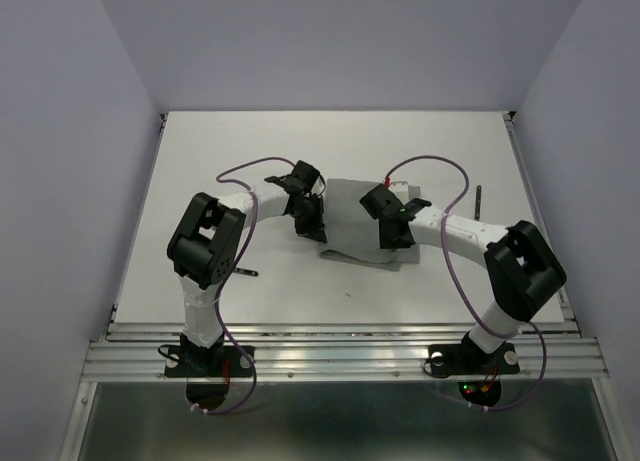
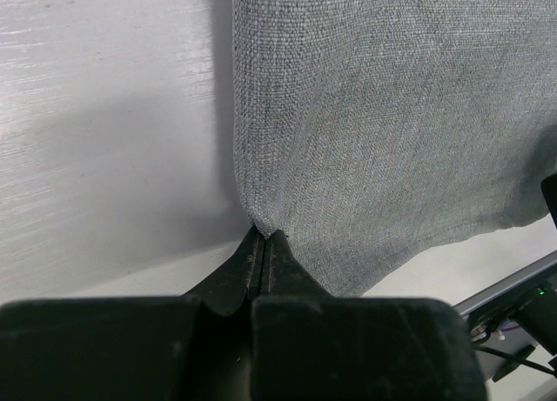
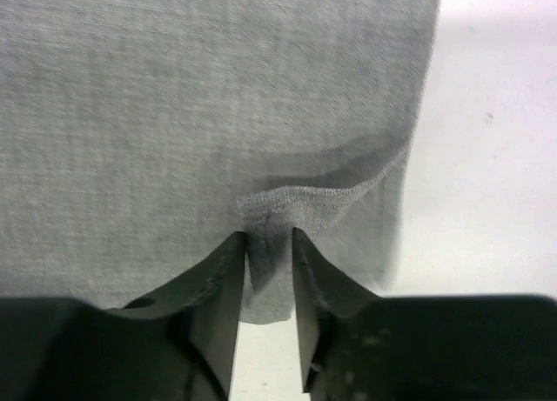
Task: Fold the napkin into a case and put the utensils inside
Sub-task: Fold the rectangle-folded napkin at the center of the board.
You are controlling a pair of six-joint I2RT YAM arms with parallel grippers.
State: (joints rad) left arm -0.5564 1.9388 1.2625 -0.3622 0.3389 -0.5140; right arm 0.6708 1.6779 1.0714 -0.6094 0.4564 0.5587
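On the table (image 1: 220, 161), the left claw (image 2: 264, 235), clamped tight, pinches the napkin's (image 1: 350, 221) edge for folding, and the right claw, still narrow, is opening around the cloth.

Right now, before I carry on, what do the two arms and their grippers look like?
The left arm and right arm have white tubular links joined by chunky black joint housings, on black bases. A thin purple cable loops along each. The left gripper and right gripper are black, with matte fingers tapering to narrow tips.
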